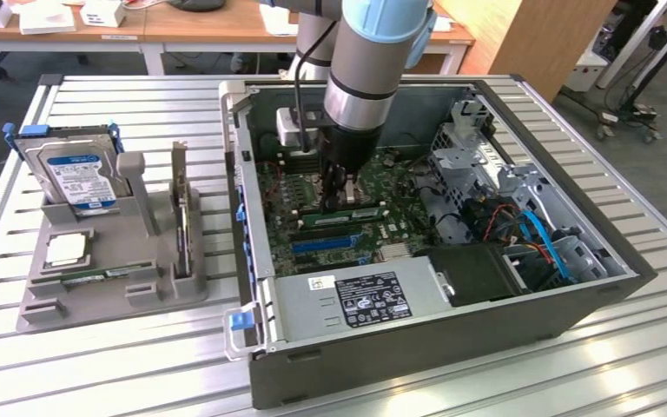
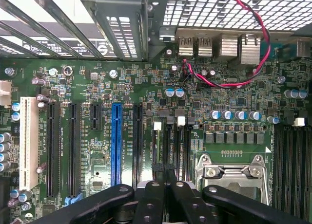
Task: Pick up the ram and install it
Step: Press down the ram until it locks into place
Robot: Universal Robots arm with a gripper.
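Computer case [image 1: 426,347] lies open, with the arm [image 1: 368,78] reaching down over its green motherboard [image 2: 234,95]. Gripper [image 1: 337,201] is fully closed, its tips right at the ram [image 1: 357,212], which stands on edge among the memory slots; whether it's actually pinched, I can't tell.

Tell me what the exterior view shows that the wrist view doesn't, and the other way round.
Exterior view alone: the grey holder on the slatted table, carrying the hard drive, an upright expansion card and the ram lying flat in it; also the open computer case.
Wrist view alone: the blue slot, white slot and CPU socket up close.
Both: the motherboard and the shut tool over it.
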